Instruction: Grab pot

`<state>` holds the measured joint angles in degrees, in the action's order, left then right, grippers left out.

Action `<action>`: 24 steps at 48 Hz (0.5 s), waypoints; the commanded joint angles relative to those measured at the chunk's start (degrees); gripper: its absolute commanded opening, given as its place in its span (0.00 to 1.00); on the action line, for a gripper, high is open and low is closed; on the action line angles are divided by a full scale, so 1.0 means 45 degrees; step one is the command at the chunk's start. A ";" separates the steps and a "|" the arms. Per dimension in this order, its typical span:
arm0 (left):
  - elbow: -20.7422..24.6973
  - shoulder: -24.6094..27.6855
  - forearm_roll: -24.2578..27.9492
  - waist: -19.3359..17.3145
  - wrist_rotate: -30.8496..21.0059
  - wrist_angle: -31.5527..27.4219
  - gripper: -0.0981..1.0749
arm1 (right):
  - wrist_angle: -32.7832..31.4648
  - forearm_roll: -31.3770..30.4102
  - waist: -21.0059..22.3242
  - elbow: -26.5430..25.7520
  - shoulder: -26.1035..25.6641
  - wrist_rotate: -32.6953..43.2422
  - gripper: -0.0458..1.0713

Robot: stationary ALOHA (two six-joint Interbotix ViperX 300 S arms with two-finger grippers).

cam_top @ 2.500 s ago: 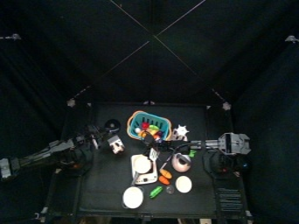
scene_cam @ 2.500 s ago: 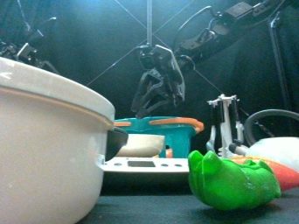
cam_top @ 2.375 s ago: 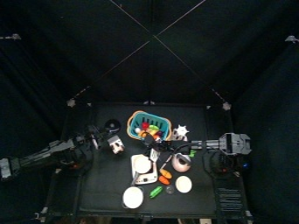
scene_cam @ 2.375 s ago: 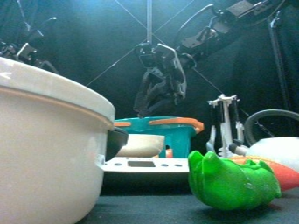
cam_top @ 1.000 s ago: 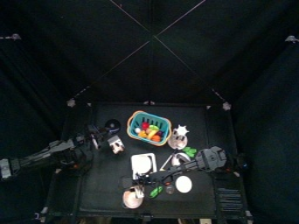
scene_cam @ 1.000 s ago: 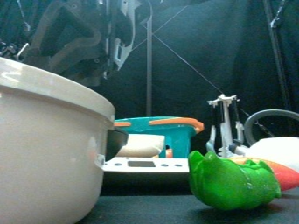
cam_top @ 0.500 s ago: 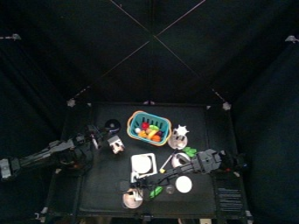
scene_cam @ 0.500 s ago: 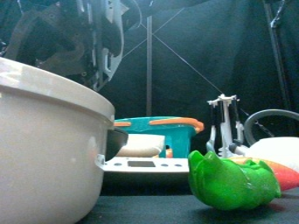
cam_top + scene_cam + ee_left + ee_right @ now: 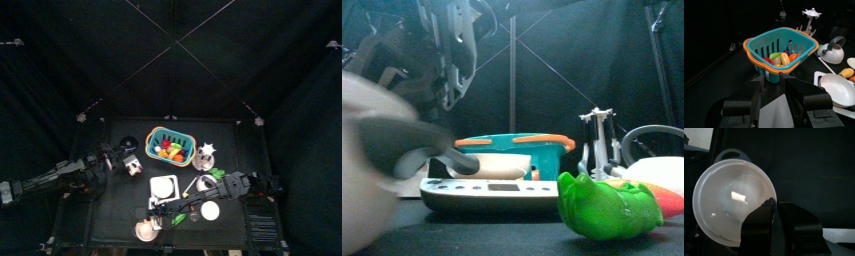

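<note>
Since half a second ago, the pot [image 9: 366, 185] is no longer standing as a sharp pale wall in the front view's lower left; it is now showing only as a pale blur further to the left, and the grey scale [image 9: 482, 190] behind it is coming into sight. The right gripper [image 9: 774, 204] is pinching the pot's [image 9: 731, 198] rim, with its two black jaws drawn together on the edge, one inside and one outside, as the right wrist view is showing. The pot's pale round inside is facing this camera, and a thin loop handle is sticking out at the far side. In the top view, the right gripper [image 9: 163, 218] is reaching across the middle to the table's front left part, and the pot [image 9: 144, 231] is lying just beside it, near the front edge. A white disc [image 9: 210, 211] is lying near the right arm, and a white bowl on a square scale [image 9: 163, 186] is sitting between the pot and the teal basket [image 9: 168, 145] of colourful toys. A green toy [image 9: 609, 205] is standing near the front camera on the right. The left gripper [image 9: 774, 82] is resting at the table's left side with its jaws spread apart, holding nothing, and it is looking at the basket [image 9: 781, 50] and a small kettle [image 9: 832, 50] beyond it.
</note>
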<state>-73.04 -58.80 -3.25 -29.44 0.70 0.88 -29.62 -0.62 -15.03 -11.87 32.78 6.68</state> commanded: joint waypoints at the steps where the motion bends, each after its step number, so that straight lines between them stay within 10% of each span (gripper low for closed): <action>1: 0.0293 0.0039 0.0000 -0.0039 0.0000 0.0059 0.71 | 0.0039 0.0039 0.0098 -0.0566 -0.0371 0.0000 0.49; 24: 0.0332 0.0059 0.0000 -0.0020 -0.0020 0.0020 0.71 | -0.0078 0.0137 0.0430 -0.1523 -0.0352 0.0078 0.48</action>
<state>-73.04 -58.80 -3.25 -29.44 0.70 0.79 -30.41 -0.18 -14.33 -16.00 32.78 6.77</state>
